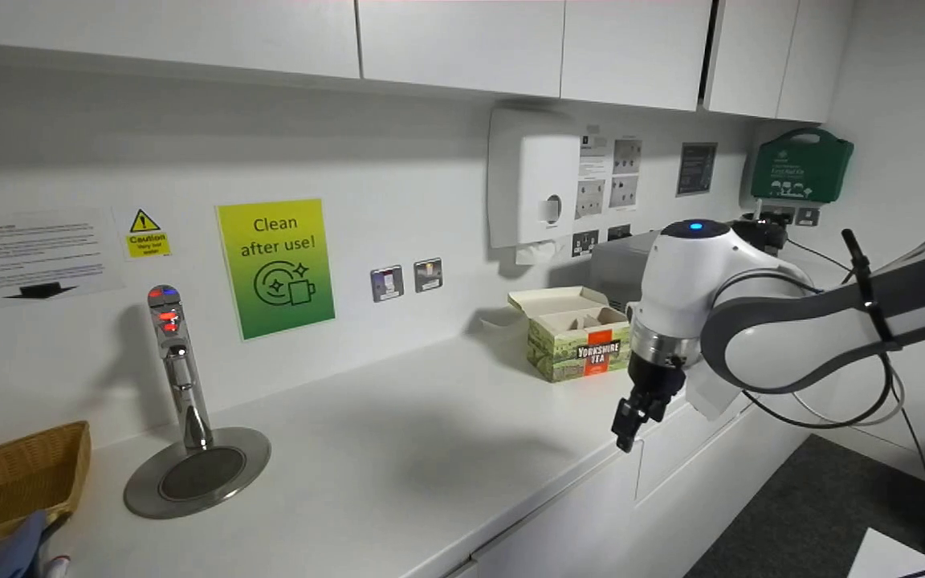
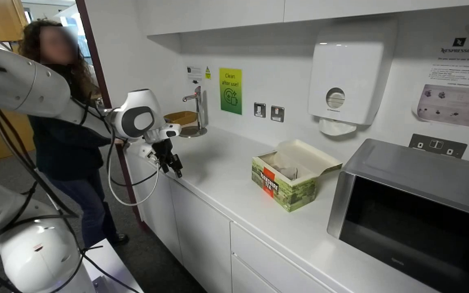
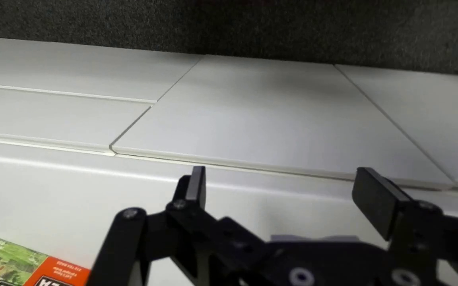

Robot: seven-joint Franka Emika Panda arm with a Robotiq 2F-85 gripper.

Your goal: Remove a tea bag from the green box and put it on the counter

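The green box [image 1: 560,358] stands upright on the white counter [image 1: 342,457], its pale flap open. It also shows in an exterior view [image 2: 301,195], with pale tea bags [image 2: 288,171] inside. Only a corner of the box [image 3: 8,260] shows at the lower left of the wrist view. My gripper [image 1: 631,437] hangs near the counter's front edge, apart from the box, with its fingers pointing down. It also shows in an exterior view [image 2: 176,170]. In the wrist view the gripper [image 3: 280,178] has its fingers wide apart with nothing between them.
A grey microwave [image 2: 417,211] stands beside the box. A paper towel dispenser [image 1: 531,181] hangs on the wall above. A tap [image 1: 181,377] and a wicker basket [image 1: 25,474] are at the far end of the counter. A person [image 2: 65,134] stands behind the arm.
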